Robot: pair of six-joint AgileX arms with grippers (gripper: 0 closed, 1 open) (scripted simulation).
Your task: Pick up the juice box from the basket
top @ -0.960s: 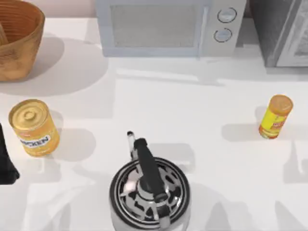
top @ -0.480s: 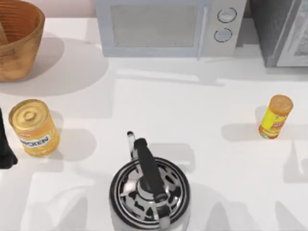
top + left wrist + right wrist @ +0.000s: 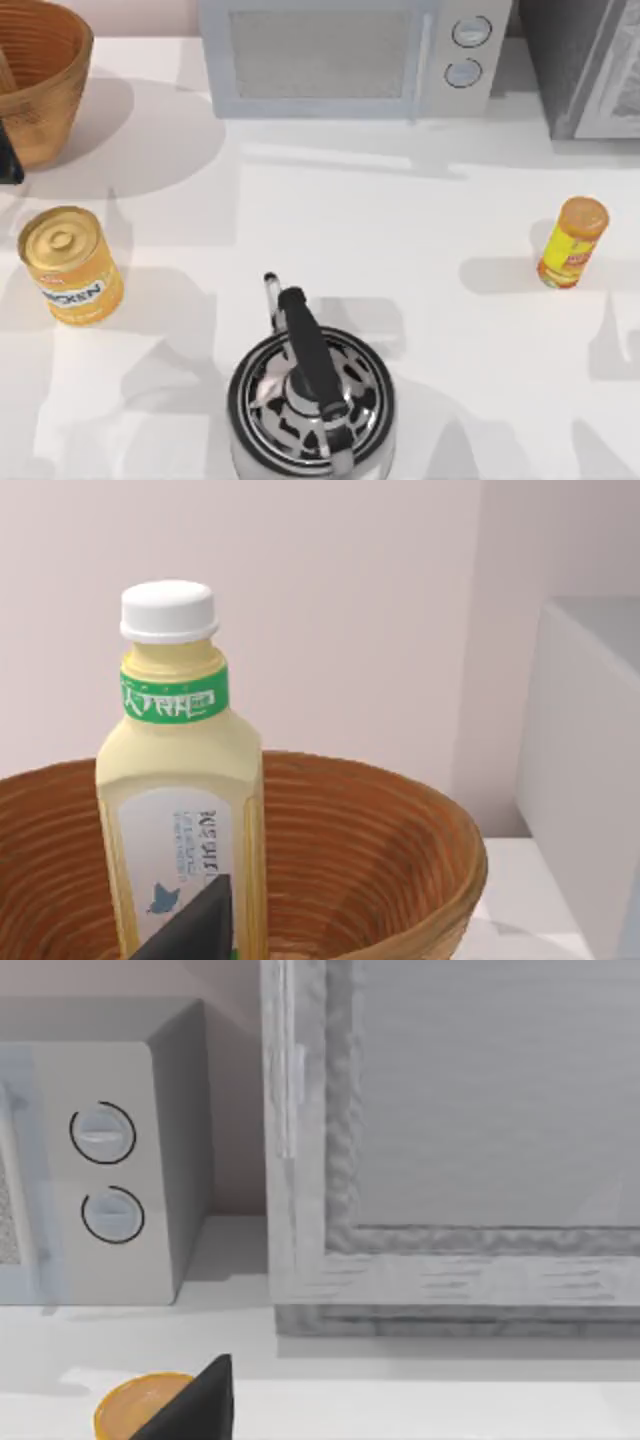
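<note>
The wicker basket [image 3: 40, 85] stands at the table's back left corner, and its ribbed wall [image 3: 380, 850] is close in the left wrist view. Upright inside it is the juice box [image 3: 185, 790], which looks like a pale yellow bottle with a white cap and a green neck band. My left gripper [image 3: 6, 160] is a dark shape at the left edge, just in front of the basket. It also appears as a dark tip [image 3: 190, 930] low before the juice box. My right gripper [image 3: 195, 1405] is a dark tip near the orange-capped bottle [image 3: 140, 1405].
A gold-topped tin can [image 3: 68, 262] stands at front left and a steel kettle [image 3: 310, 395] at front centre. The orange-capped bottle [image 3: 572, 243] is at the right. A microwave [image 3: 340, 60] and a grey cabinet [image 3: 590, 60] line the back.
My left gripper has moved from beside the tin can toward the back of the table, and is now at the basket's front. Nothing else has moved.
</note>
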